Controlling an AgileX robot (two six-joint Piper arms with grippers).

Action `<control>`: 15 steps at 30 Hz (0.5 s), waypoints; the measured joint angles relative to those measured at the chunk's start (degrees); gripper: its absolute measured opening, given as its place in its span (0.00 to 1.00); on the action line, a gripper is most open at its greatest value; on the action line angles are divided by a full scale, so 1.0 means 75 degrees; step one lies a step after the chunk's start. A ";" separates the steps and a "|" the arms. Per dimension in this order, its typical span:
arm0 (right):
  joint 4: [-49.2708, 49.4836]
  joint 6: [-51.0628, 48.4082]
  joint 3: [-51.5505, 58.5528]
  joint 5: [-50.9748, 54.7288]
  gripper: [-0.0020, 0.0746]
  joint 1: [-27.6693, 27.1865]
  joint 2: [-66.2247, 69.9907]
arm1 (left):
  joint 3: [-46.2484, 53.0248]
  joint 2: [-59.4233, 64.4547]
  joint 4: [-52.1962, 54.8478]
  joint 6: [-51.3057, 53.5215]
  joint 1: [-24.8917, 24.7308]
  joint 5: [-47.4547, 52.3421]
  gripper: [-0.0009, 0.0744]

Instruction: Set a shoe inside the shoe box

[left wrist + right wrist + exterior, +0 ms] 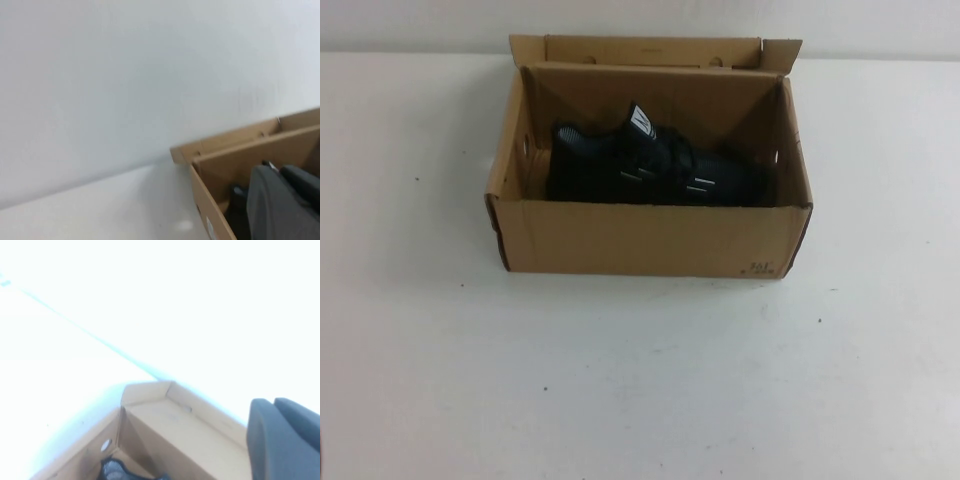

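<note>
The shoe box stands open at the middle back of the table, its flap lid tipped up behind it. The black shoe lies on its side inside the box, white dashes showing and its tongue tag pointing up. Neither arm appears in the high view. In the left wrist view my left gripper is shut and empty, held off the box near one of its corners, with a bit of the shoe beyond it. My right gripper is also shut on nothing, with the same corner of the box in its view; the shoe peeks out inside.
The white table stretches bare in front of the box and to both sides. A pale wall runs along the table's back edge, just behind the lid.
</note>
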 joint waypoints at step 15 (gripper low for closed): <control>0.0060 -0.0075 0.1520 -0.0248 0.01 0.0000 -0.2049 | 0.2554 -0.1719 0.0000 -0.0575 0.0000 -0.1013 0.01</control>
